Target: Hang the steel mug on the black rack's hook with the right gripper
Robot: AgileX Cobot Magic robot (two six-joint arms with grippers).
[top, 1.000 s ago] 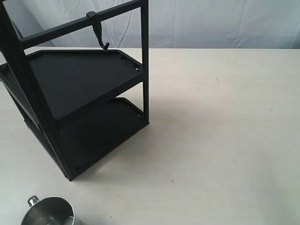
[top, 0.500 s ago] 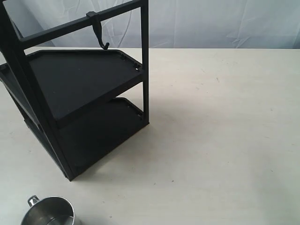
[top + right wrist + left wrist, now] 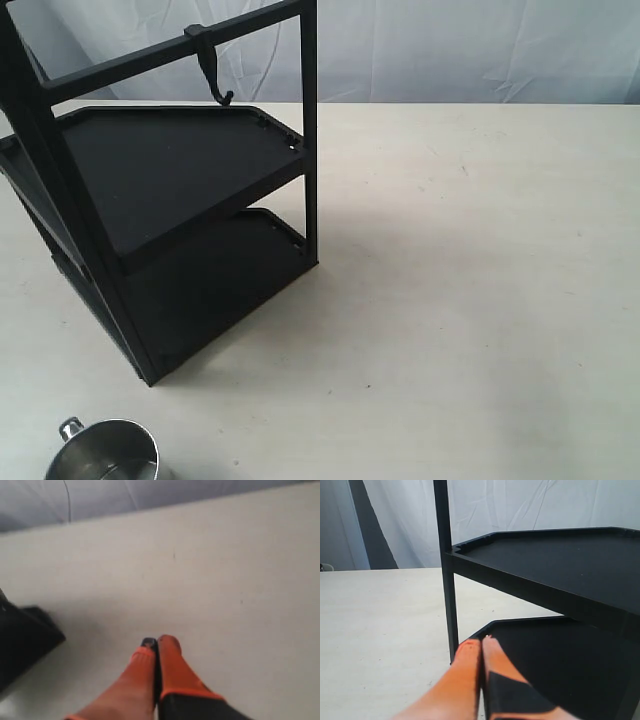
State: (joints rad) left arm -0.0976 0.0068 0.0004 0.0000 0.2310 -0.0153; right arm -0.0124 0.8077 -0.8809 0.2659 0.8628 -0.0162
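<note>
The steel mug stands upright at the exterior view's bottom left edge, its looped handle toward the rack, partly cut off by the frame. The black rack rises behind it on the left, with the hook hanging from its top crossbar. Neither arm shows in the exterior view. My right gripper is shut over bare table, holding nothing. My left gripper is shut too, its tips close to the rack's lower shelf and a post.
A pale beige table stretches right of the rack. White cloth hangs along the back. A dark corner of the rack shows in the right wrist view.
</note>
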